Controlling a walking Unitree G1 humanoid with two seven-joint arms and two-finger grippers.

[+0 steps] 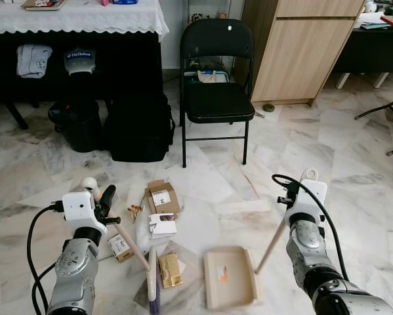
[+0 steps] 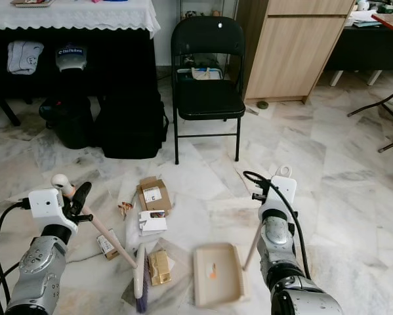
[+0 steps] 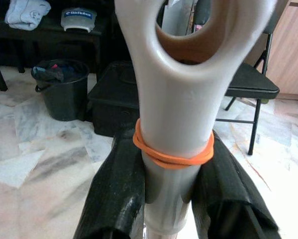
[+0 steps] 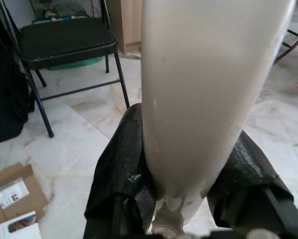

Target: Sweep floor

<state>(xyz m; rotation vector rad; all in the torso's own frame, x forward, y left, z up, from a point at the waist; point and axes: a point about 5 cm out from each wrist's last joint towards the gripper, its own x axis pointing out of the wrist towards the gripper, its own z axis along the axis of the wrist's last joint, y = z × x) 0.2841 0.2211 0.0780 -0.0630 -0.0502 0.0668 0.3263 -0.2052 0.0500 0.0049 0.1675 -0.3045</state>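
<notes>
Left eye view: broom and dustpan were held beside the litter.
Both handles were clamped, left gripper and right gripper, before the chair.

- Broom: pale pink handle slanting down to a head of whitish and purple bristles on the floor, just left of the dustpan; an orange rubber band rings its looped handle end.
- Dustpan: beige, flat on the marble floor, a small orange scrap inside, its long pale handle slanting up to the right.
- Litter: a cardboard box beyond the dustpan; a gold packet by the broom head.
</notes>
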